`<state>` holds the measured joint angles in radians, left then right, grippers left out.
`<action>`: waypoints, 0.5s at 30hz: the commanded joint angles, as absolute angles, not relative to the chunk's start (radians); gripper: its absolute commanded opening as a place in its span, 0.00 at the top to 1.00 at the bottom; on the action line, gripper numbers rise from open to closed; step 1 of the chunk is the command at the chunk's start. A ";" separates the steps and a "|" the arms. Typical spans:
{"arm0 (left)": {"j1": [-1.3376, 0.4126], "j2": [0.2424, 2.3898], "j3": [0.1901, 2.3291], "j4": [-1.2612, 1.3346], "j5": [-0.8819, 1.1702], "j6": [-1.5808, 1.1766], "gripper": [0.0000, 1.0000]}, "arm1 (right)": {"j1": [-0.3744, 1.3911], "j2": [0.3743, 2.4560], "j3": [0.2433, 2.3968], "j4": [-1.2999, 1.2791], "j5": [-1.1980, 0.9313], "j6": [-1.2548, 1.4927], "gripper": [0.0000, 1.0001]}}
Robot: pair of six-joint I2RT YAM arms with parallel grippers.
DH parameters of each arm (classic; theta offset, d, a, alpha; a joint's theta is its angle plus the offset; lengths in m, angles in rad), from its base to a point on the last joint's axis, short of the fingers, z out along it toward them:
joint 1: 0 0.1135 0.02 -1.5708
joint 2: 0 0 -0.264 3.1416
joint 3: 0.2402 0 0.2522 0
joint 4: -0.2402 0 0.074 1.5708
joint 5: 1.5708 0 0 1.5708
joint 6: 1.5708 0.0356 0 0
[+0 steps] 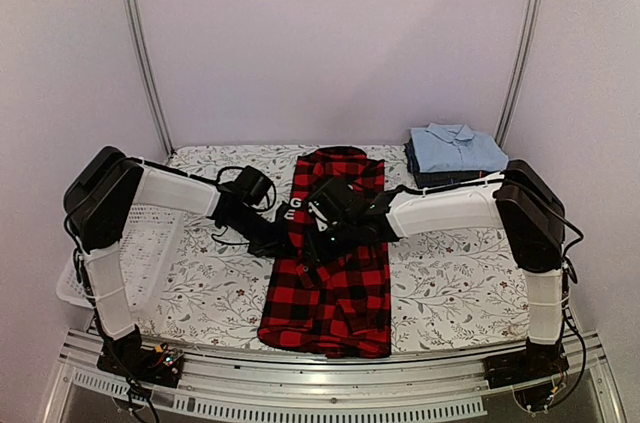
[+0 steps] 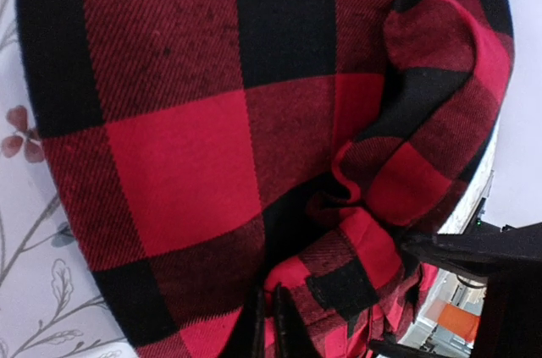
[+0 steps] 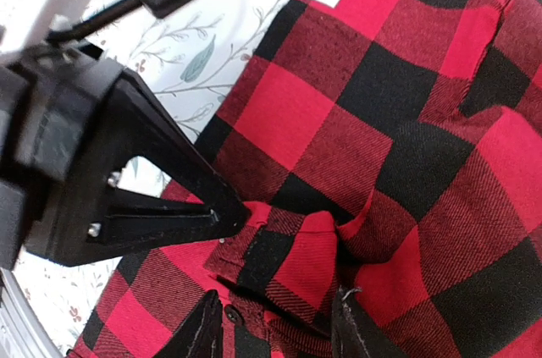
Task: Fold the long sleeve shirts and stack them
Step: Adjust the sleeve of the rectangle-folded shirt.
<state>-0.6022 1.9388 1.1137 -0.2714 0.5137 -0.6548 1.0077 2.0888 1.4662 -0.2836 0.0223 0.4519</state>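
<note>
red-and-black shirt (image 1: 330, 293) near-to-far, collar far; left hand (image 2: 271, 316) clenched on it, right hand (image 3: 278, 311) released

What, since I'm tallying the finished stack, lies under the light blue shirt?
Dark navy folded shirts lie directly under the light blue shirt, on the table. Only their edges show; the blue shirt covers the rest, so their number cannot be told.

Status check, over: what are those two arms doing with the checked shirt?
Left tool shut on red-and-black buffalo-check button shirt. Right tool straddles a bunched fold, grip unclear. Nothing else on it.
</note>
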 commanded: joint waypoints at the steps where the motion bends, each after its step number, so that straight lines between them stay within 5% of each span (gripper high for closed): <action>1: -0.622 1.909 1.132 -0.304 0.531 -0.644 1.00 | 1.002 1.994 1.477 -0.281 0.048 0.436 0.57; 15: -0.668 1.694 1.060 -0.511 0.491 -0.700 1.00 | 0.896 1.904 1.434 -0.310 0.043 0.424 0.52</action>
